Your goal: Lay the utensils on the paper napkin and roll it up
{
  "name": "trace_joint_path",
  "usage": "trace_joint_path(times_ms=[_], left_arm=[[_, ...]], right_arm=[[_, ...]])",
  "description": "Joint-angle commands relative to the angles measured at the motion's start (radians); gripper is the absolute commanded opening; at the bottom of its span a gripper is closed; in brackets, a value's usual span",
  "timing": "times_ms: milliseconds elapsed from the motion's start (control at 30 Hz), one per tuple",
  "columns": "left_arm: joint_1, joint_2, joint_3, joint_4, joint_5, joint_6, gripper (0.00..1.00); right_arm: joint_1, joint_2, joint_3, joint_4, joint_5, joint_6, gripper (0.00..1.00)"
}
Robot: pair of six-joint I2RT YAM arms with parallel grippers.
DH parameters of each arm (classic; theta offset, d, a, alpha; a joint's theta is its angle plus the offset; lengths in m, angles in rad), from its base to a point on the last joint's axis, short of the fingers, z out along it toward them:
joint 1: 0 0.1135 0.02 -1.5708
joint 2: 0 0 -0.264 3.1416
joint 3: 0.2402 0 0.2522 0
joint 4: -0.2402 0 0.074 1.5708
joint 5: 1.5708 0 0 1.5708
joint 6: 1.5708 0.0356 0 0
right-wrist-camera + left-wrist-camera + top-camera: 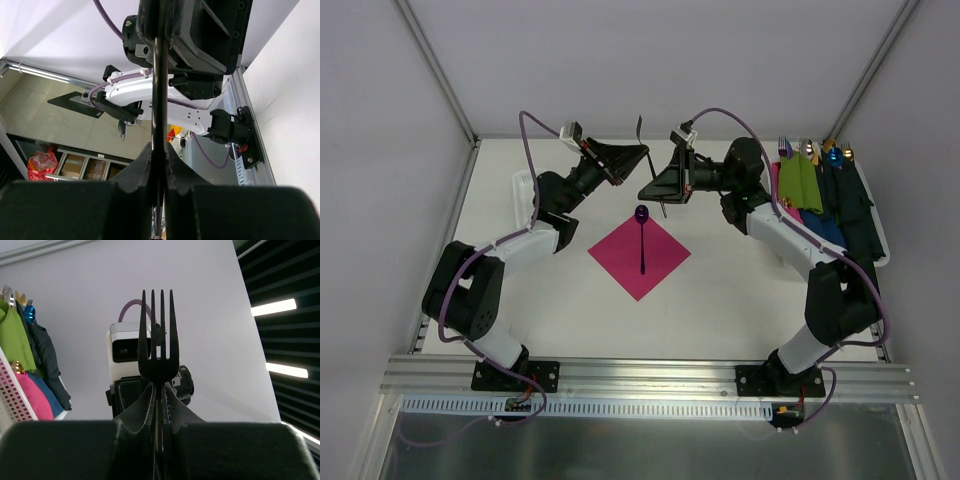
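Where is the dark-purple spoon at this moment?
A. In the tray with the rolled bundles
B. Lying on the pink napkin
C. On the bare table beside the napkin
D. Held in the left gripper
B: the top view shows the spoon lying flat on the pink napkin, its bowl at the napkin's far corner and its handle pointing toward the arm bases.

the slim dark four-tined fork (158, 365) looks like smooth plastic with a dull satin sheen. the slim dark-purple spoon (642, 240) is glossy, and its bowl catches the light. the thin square magenta-pink paper napkin (665, 255) is matt. the white table top (550, 300) is smooth and matt, and the silver rail (650, 375) looks like ribbed bare metal.
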Motion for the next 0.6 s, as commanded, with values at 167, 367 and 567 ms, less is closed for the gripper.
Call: trace_joint_path(times_ms=[167, 367, 567], left_arm=[[0.003, -0.002, 0.027, 0.393, 0.011, 0.0, 0.32], [0.027, -0.163, 0.04, -0.065, 0.137, 0.211, 0.56], [0.022, -0.341, 0.269, -1.043, 0.032, 0.722, 0.57]], right_arm=[[-0.002, -0.078, 0.046, -0.152, 0.005, -0.213, 0.0], [-0.005, -0.158, 0.187, -0.896, 0.201, -0.853, 0.0], [-0.005, -0.215, 0.23, -1.24, 0.58, -1.178, 0.0]])
